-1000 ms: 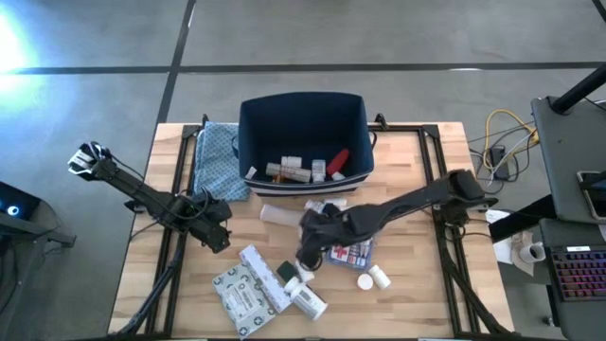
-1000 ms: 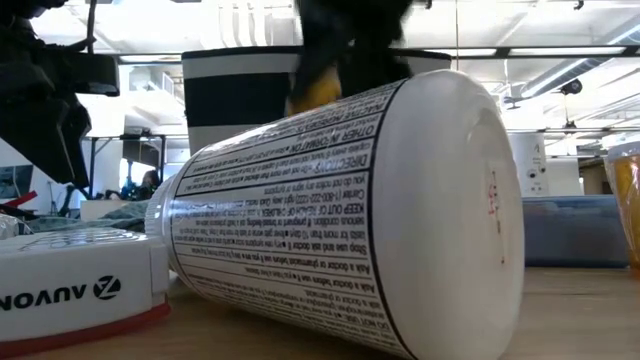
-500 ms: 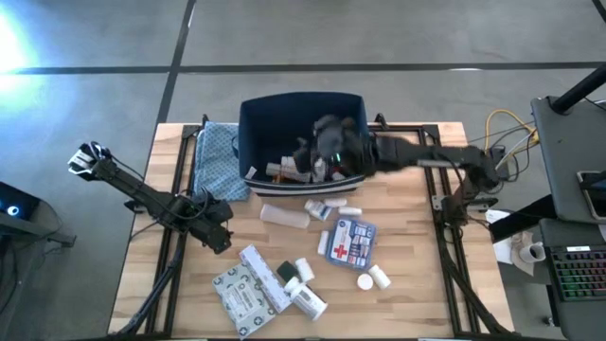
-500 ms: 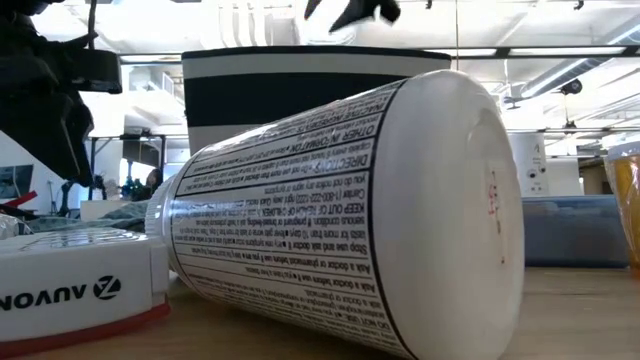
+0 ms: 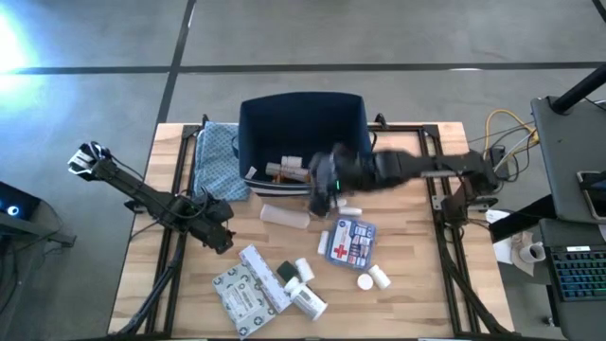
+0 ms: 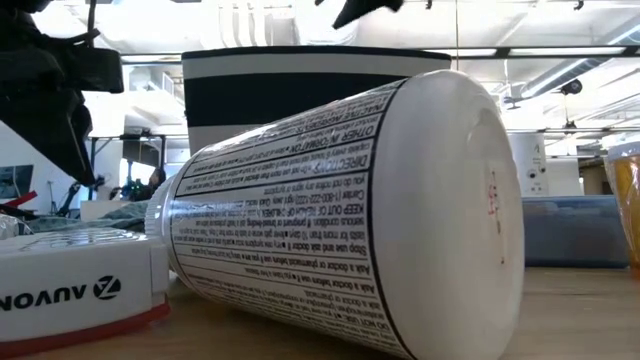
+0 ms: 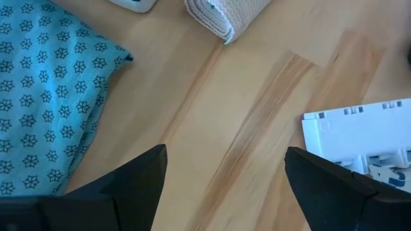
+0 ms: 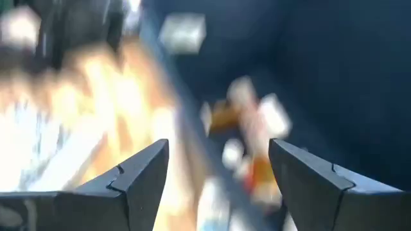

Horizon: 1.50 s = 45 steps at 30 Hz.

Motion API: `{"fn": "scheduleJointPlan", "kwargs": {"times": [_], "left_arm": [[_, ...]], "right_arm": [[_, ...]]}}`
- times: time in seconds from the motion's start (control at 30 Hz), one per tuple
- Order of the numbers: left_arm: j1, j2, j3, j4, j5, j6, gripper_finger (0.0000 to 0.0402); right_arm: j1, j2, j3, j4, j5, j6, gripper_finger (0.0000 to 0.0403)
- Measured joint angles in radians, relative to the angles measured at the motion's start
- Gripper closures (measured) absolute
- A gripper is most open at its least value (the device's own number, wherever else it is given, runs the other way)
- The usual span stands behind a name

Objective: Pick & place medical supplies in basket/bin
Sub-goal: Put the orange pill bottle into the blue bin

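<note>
The dark navy bin (image 5: 303, 128) stands at the table's far middle and holds several small bottles (image 5: 287, 170). More supplies lie on the wood near it: a white tube (image 5: 283, 216), the blue-white first-aid box (image 5: 350, 242), white bottles (image 5: 371, 278) and printed packets (image 5: 244, 289). My right gripper (image 5: 324, 188) hovers open above the bin's near wall; its wrist view (image 8: 218, 144) looks blurred into the bin, with nothing between the fingers. My left gripper (image 5: 220, 237) waits open over bare wood at the left (image 7: 225, 151).
A blue patterned cloth (image 5: 218, 159) lies left of the bin. A rolled white bandage (image 7: 225, 16) and a white box (image 7: 363, 131) sit ahead of the left gripper. In the low view a big white bottle (image 6: 340, 220) lies on its side beside a white box (image 6: 70, 275).
My right gripper rose from the supplies at the table's near middle, swung toward the far edge over the bin, then drew back toward the bin's near wall. The left arm kept still.
</note>
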<state>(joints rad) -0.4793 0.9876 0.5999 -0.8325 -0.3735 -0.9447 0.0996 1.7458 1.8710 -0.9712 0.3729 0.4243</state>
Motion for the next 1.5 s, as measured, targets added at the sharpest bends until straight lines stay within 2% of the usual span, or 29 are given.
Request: {"fn": "scheduleJointPlan", "kwargs": {"times": [0.07,0.2,0.3,0.4,0.53,0.63,1.23,1.33,1.5], "left_arm": [[0.0,0.0,0.0,0.002,0.0,0.0,0.0107],[0.0,0.0,0.0,0.003,0.0,0.004,0.0107],[0.0,0.0,-0.001,0.003,0.0,0.027,0.0107],[0.0,0.0,-0.004,0.004,0.0,0.049,0.0107],[0.0,0.0,-0.009,0.004,0.0,0.073,0.0107],[0.0,0.0,-0.013,0.002,0.0,0.076,0.0107],[0.0,0.0,-0.018,-0.001,0.0,0.079,0.0107],[0.0,0.0,-0.018,-0.001,0.0,0.079,0.0107],[0.0,0.0,-0.024,0.0,0.001,0.079,0.0107]], "right_arm": [[0.081,0.0,-0.016,-0.128,-0.001,0.085,0.0143],[0.23,-0.001,-0.067,-0.438,-0.082,0.407,0.0143],[0.328,-0.002,-0.139,-0.482,-0.17,0.604,0.0142],[0.421,0.004,-0.209,-0.428,-0.263,0.688,0.0142],[0.522,0.049,-0.295,-0.28,-0.279,0.662,0.0142],[0.554,0.087,-0.319,-0.206,-0.277,0.646,0.0142],[0.549,0.283,-0.335,-0.188,-0.29,0.635,0.0145],[0.541,0.28,-0.335,-0.181,-0.295,0.647,0.0161],[0.527,0.264,-0.331,-0.167,-0.296,0.658,0.0211]]}}
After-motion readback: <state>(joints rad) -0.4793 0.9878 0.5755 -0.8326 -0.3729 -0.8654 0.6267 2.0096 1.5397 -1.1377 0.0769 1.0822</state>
